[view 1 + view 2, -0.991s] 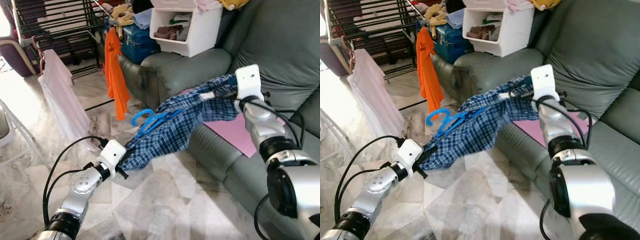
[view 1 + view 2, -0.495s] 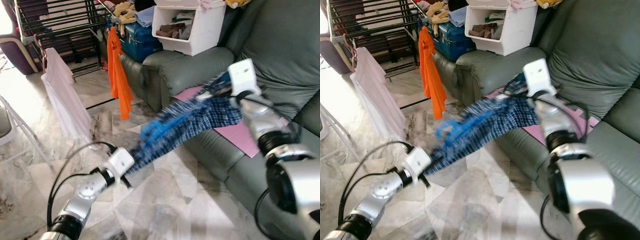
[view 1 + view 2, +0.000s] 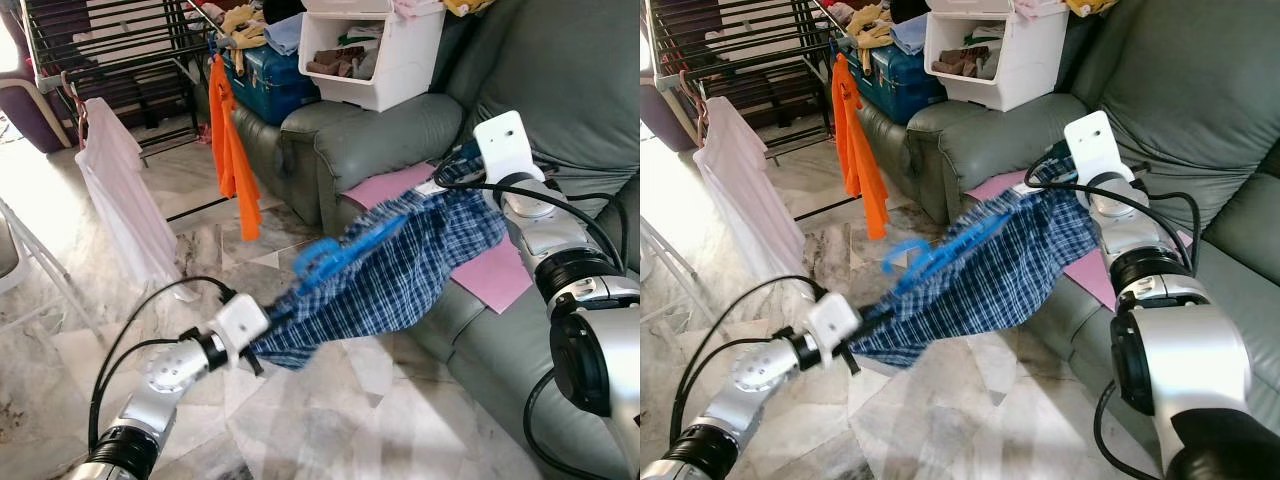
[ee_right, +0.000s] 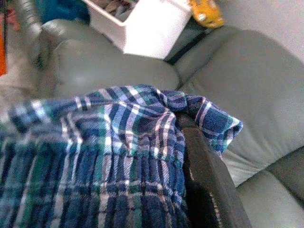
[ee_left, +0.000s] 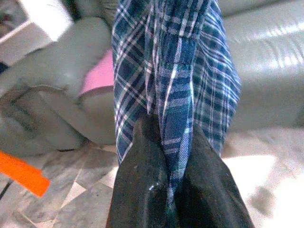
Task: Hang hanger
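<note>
A blue plaid garment is stretched in the air between my two grippers, in front of the sofa. A blue plastic hanger lies along its upper edge, hook toward the left. My left gripper is low over the floor and shut on the garment's lower end; in the left wrist view its fingers pinch a fold of the plaid cloth. My right gripper holds the upper end over the sofa seat. In the right wrist view one finger shows, the other is hidden under the cloth.
A grey sofa fills the right side, with a pink sheet on its seat and a white bin on its arm. At the back left stands a black drying rack with an orange garment and a white one hanging. Marble floor lies below.
The garment swung with motion blur and now hangs wider and lower between the grippers. The hanger has shifted to the right. Both grippers keep their hold.
</note>
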